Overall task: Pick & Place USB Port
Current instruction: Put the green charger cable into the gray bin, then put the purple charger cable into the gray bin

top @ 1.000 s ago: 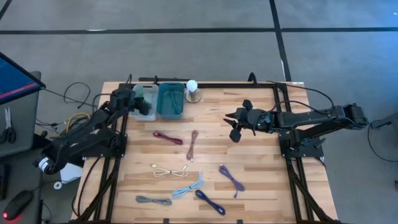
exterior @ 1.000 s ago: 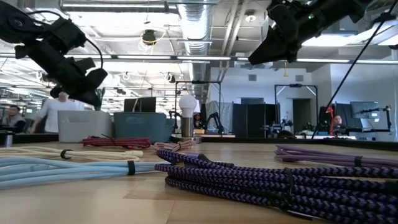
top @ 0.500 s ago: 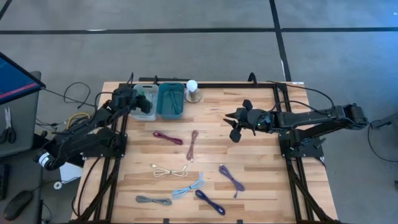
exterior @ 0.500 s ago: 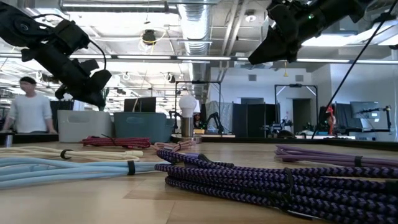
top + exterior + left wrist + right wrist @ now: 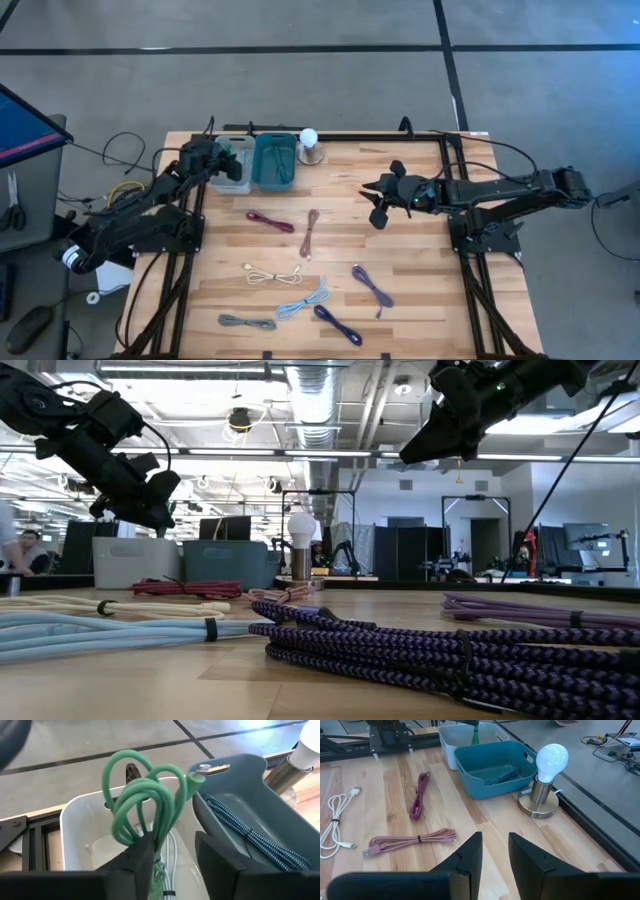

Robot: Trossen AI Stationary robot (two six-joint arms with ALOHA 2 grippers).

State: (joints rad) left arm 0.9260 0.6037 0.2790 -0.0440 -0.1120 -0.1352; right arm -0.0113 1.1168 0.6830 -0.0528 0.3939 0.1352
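Note:
My left gripper hangs open over the white bin at the table's far left. A coiled green cable stands upright between its fingers, its lower end down in the bin, where white cable lies. The teal bin beside it holds a dark braided cable. My right gripper waits in the air over the table's right half, open, with nothing between its fingers. Several bundled cables lie flat on the wood, among them a dark red one and a pink one. My left gripper's fingers stand apart. The green cable's bunched strands lie against the inner face of one finger; the other finger is clear of them. The fingers slant down from the table's left side. The coil stands upright, its lower end in the white bin.
A lamp with a white bulb stands just right of the teal bin. White, light blue, grey and purple cables lie toward the near edge. Bare wood lies under and right of my right gripper.
My left gripper has shifted a little toward the bins and slightly up. My right gripper has kept still.

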